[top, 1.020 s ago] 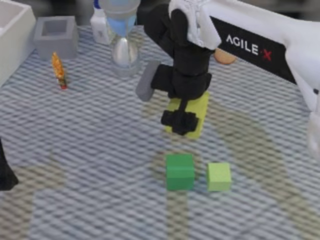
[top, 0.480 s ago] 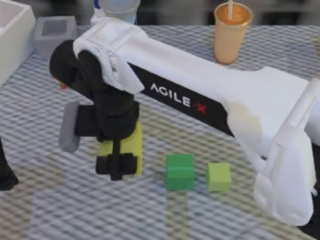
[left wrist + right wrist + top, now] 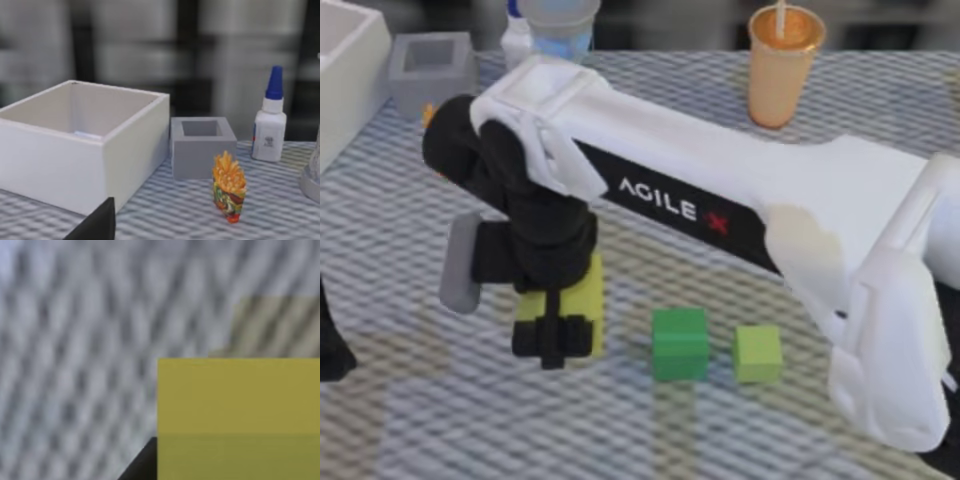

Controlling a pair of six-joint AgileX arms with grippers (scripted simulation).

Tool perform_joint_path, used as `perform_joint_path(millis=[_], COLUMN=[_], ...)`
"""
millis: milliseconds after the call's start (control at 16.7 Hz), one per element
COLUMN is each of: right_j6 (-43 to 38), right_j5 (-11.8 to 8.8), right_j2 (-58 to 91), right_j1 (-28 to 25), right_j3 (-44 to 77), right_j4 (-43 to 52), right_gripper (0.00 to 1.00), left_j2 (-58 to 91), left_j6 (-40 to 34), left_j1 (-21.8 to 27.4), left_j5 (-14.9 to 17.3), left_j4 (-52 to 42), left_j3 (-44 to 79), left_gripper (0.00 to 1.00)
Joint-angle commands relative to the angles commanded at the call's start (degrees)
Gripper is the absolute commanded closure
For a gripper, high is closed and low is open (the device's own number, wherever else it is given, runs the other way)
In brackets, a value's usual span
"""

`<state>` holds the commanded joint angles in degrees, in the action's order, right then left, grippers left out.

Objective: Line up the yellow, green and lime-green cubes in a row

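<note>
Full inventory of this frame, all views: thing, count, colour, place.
yellow cube: 1, yellow, left of the green cube, in the right gripper
green cube: 1, deep green, front centre of the table
lime-green cube: 1, pale lime, right of the green cube, apart from it
hollow square block: 1, grey, back left
open box: 1, white, far left edge
glue bottle: 1, white with blue cap, back
fries carton: 1, orange-yellow, in front of the grey block
cup with straw: 1, orange, back right
table: 1, grey weave
right gripper: 1, black, on the yellow cube
left arm: 1, black, parked at left edge
</note>
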<state>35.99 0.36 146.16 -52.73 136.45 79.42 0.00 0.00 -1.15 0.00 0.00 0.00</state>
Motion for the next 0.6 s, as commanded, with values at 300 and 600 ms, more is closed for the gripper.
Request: perform_joint_path(millis=[300, 600], right_j6=[0.14, 0.18], right_j5=[-0.01, -0.01], right_j2=[0.12, 0.24], right_j1=[-0.21, -0.28], right_j3=[-11.0, -11.95], right_j4=[-10.74, -11.69], right_gripper=[1.0, 1.0], left_j2=[0.0, 0.0], left_j6=[0.0, 0.0], left_j1=[0.0, 0.0], left_j5=[0.0, 0.0], left_j4=[0.0, 0.0], left_j3=[0.0, 0.0], left_gripper=[0.0, 0.0])
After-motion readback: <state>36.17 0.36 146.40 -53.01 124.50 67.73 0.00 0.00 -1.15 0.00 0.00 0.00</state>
